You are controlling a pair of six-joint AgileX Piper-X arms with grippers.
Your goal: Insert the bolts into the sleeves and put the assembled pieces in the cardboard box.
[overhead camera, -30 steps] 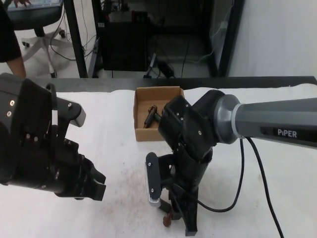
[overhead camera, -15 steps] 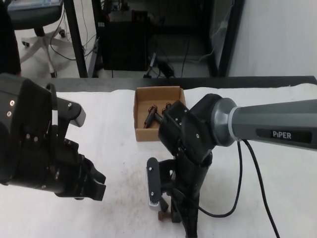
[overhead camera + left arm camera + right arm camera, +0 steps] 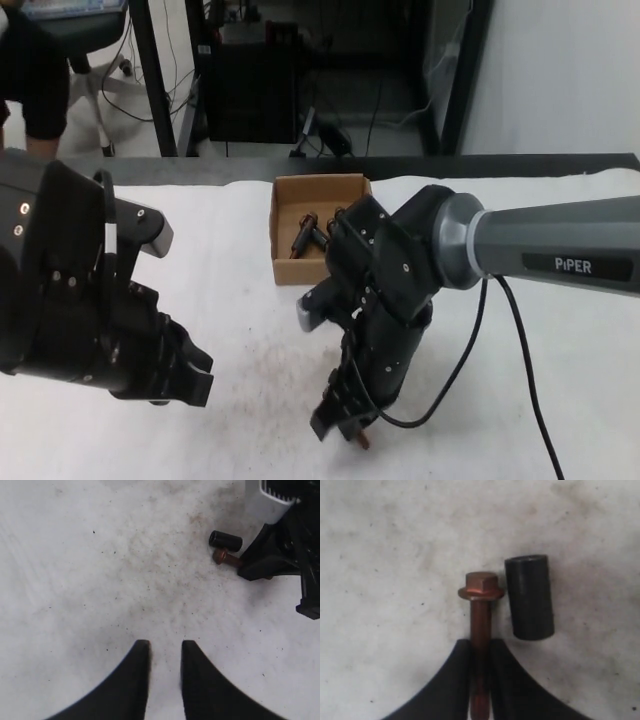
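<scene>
In the right wrist view a copper hex-head bolt (image 3: 481, 587) lies on the white bench, its shank between the fingers of my right gripper (image 3: 480, 680), which is shut on it. A black sleeve (image 3: 530, 597) lies right beside the bolt, parallel to it. From the left wrist view the same sleeve (image 3: 225, 540) and bolt (image 3: 225, 557) lie ahead next to the right gripper (image 3: 270, 565). My left gripper (image 3: 165, 670) hovers over bare bench, open by a narrow gap and holding nothing. In the high view the right gripper (image 3: 345, 425) points down near the front edge.
The cardboard box (image 3: 300, 270) stands at the back centre of the bench with a few dark assembled pieces (image 3: 305, 232) inside. The left arm's bulky body (image 3: 80, 300) occupies the front left. A black cable (image 3: 480, 340) trails from the right arm.
The right wrist has rolled, and its fingers, wide open a second ago, have come together on the bolt at the bench's front. The left arm has stayed still.
</scene>
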